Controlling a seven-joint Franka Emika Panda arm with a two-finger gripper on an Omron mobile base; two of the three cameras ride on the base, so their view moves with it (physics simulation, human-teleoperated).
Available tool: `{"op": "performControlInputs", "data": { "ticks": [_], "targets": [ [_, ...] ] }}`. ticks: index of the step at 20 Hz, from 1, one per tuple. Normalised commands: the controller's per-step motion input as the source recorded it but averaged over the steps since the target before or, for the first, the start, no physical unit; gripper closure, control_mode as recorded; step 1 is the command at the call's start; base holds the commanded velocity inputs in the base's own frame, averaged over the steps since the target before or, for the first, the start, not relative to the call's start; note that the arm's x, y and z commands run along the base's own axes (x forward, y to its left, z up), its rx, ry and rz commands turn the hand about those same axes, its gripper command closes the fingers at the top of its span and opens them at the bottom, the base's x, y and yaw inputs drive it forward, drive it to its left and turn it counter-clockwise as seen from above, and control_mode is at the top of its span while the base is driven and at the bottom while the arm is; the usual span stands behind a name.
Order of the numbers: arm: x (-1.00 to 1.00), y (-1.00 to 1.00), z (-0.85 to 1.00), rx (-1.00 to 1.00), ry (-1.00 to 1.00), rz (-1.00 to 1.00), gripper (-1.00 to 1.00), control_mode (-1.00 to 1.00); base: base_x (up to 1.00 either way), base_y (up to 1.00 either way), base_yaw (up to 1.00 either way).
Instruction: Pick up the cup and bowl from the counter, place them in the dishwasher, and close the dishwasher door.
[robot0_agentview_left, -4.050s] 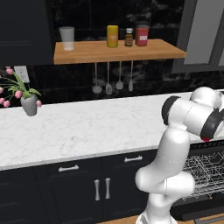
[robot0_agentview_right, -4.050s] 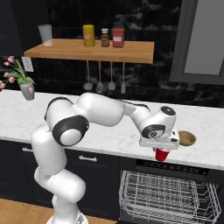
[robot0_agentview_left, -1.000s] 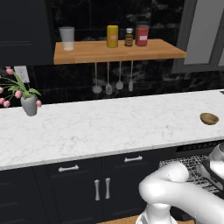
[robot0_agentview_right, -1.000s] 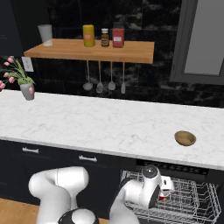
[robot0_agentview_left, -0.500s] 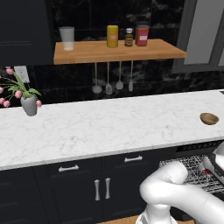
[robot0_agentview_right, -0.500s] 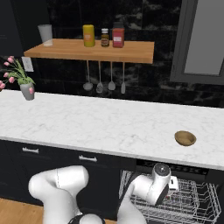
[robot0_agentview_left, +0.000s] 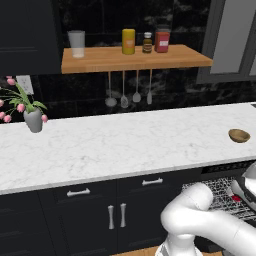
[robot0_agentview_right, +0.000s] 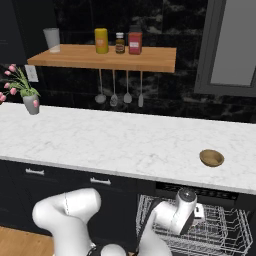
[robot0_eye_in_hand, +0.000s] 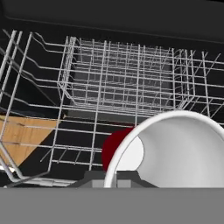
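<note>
The red cup (robot0_eye_in_hand: 175, 151), white inside, fills the lower right of the hand view, with my gripper (robot0_eye_in_hand: 111, 179) shut on its rim. It hangs tilted over the grey wire rack (robot0_eye_in_hand: 122, 78) of the open dishwasher (robot0_agentview_right: 220, 230). In the base views my gripper (robot0_agentview_right: 198, 212) (robot0_agentview_left: 241, 194) is low over that rack, and a sliver of the red cup (robot0_agentview_left: 236, 198) shows beside it. The tan bowl (robot0_agentview_right: 211, 158) (robot0_agentview_left: 239, 135) sits on the white counter (robot0_agentview_right: 125, 140) above the dishwasher. The dishwasher door is lowered open, partly in view beneath the rack.
A grey vase of pink flowers (robot0_agentview_left: 33, 119) stands at the counter's far left. A wooden shelf (robot0_agentview_left: 135, 57) holds a tumbler and jars, and utensils hang under it. Navy cabinets with silver handles (robot0_agentview_left: 115, 216) lie left of the dishwasher. Wood floor (robot0_eye_in_hand: 22, 140) shows through the rack.
Four seconds ago the cup was held at counter height beside the bowl. It has come down into the dishwasher and edged slightly lower over the rack in the last second.
</note>
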Motion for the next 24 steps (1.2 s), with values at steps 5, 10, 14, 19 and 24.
{"op": "performControlInputs", "data": {
  "ticks": [5, 10, 14, 19, 24],
  "targets": [
    [0.08, 0.00, -0.61, 0.00, 0.00, 0.00, 1.00, -1.00, 0.00, 0.00, 0.00],
    [0.06, 0.00, -0.63, 0.00, 0.01, 0.00, 1.00, -1.00, 0.00, 0.00, 0.00],
    [0.06, 0.00, -0.55, 0.00, 0.03, 0.00, 1.00, -1.00, 0.00, 0.00, 0.00],
    [0.01, 0.00, -0.14, 0.00, 0.04, 0.00, 1.00, -1.00, 0.00, 0.00, 0.00],
    [0.09, 0.00, 0.00, 0.00, -0.02, -0.01, 1.00, -1.00, 0.00, 0.00, 0.00]
  ]
}}
